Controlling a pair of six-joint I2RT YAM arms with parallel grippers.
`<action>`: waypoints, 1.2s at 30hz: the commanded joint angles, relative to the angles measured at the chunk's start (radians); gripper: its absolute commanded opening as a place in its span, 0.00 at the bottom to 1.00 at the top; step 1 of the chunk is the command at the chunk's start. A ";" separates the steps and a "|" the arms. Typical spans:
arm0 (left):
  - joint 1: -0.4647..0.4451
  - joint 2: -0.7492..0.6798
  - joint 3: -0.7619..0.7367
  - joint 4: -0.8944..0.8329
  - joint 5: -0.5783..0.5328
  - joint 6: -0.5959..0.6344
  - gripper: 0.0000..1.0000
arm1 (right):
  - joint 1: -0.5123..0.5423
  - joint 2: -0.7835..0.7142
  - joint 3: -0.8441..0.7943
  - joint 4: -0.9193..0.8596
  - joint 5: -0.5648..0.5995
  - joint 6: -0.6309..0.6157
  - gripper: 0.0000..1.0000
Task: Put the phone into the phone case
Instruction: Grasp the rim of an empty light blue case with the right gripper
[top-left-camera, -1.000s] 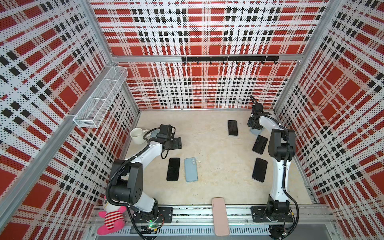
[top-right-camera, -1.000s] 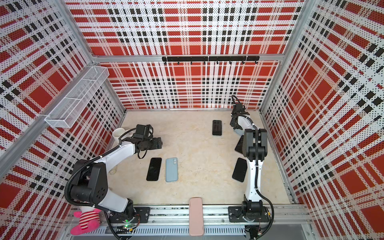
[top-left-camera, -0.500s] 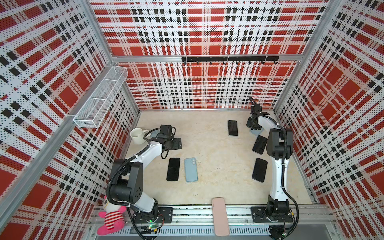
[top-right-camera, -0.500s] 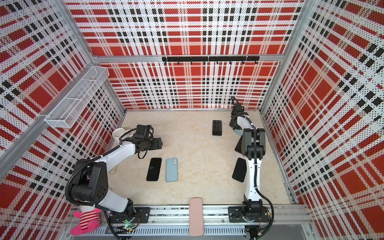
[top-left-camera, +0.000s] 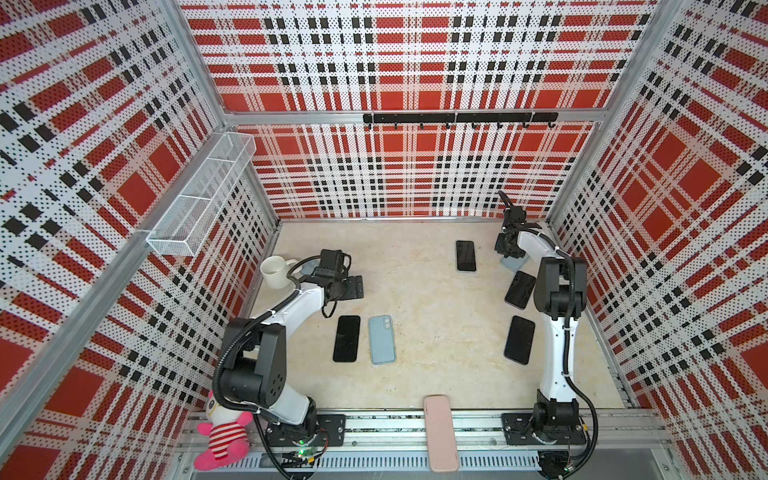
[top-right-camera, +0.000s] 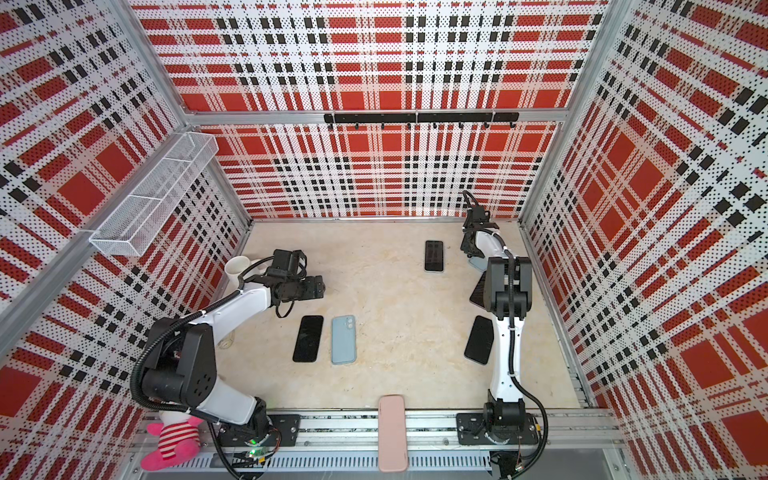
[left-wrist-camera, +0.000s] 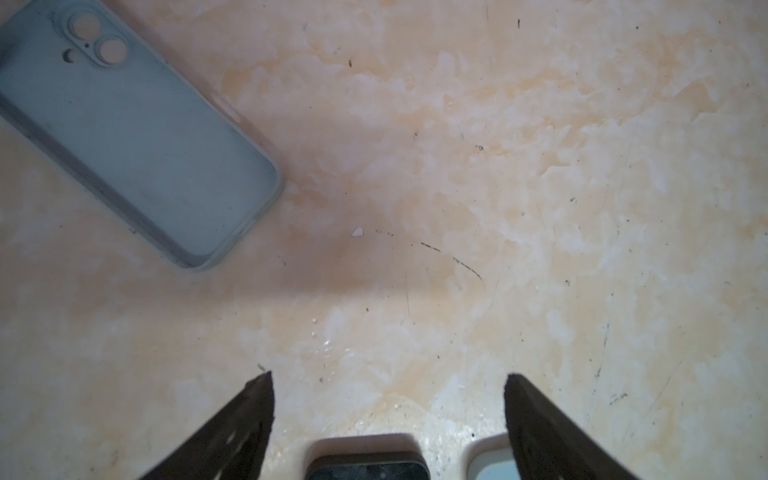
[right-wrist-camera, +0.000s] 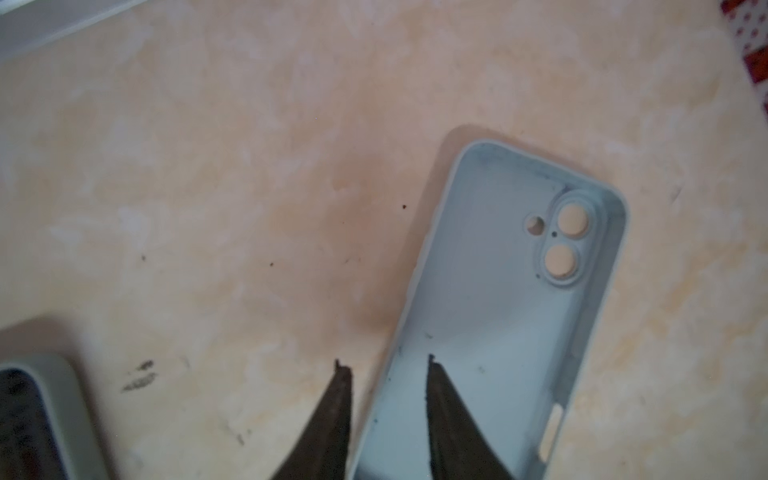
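Observation:
An empty light blue phone case (right-wrist-camera: 498, 299) lies open side up at the back right of the table (top-left-camera: 419, 291), partly under my right gripper (top-left-camera: 508, 251) in a top view. My right gripper (right-wrist-camera: 384, 361) is open, with one finger inside the case and the other outside its long wall. Several black phones lie flat, the nearest (top-left-camera: 465, 255) just in front of that case. My left gripper (left-wrist-camera: 388, 376) is wide open over bare table, holding nothing. A second light blue case (left-wrist-camera: 124, 133) lies beyond it.
A black phone (top-left-camera: 346, 338) and a light blue case (top-left-camera: 381, 339) lie side by side near the left gripper. Two black phones (top-left-camera: 519, 289) (top-left-camera: 518, 340) lie along the right arm. A white mug (top-left-camera: 275, 272) stands back left. A pink case (top-left-camera: 440, 432) rests on the front rail.
The right arm's elbow has shifted slightly while its gripper stays at the back right case. The left arm has not moved.

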 joint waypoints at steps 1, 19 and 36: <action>0.007 0.011 0.000 -0.008 -0.010 0.012 0.89 | -0.023 -0.040 -0.001 -0.006 0.008 0.000 0.41; 0.015 0.024 0.001 -0.011 -0.011 0.015 0.89 | -0.041 0.033 0.002 0.038 -0.071 0.026 0.17; 0.021 0.027 0.002 -0.013 -0.013 0.015 0.89 | -0.039 0.084 0.028 0.017 -0.080 0.012 0.13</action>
